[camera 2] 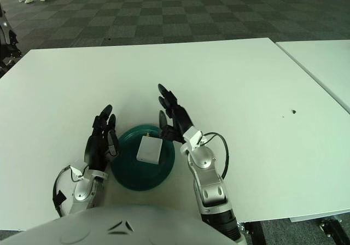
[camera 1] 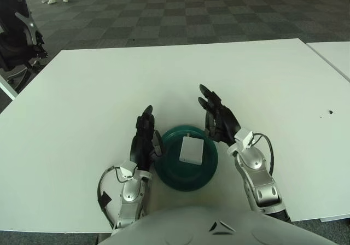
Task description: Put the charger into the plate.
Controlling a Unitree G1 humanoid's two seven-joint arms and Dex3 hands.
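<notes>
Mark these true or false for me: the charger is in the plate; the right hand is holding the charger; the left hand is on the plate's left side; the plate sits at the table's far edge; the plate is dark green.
1. The charger lies in the plate. True.
2. The right hand holds the charger. False: its fingers are spread and empty, and it shows at the plate's right rim, apart from the charger.
3. The left hand shows beside the plate's left rim. True.
4. The plate sits at the far edge of the table. False: it is near the edge closest to the robot.
5. The plate is dark green. True.
</notes>
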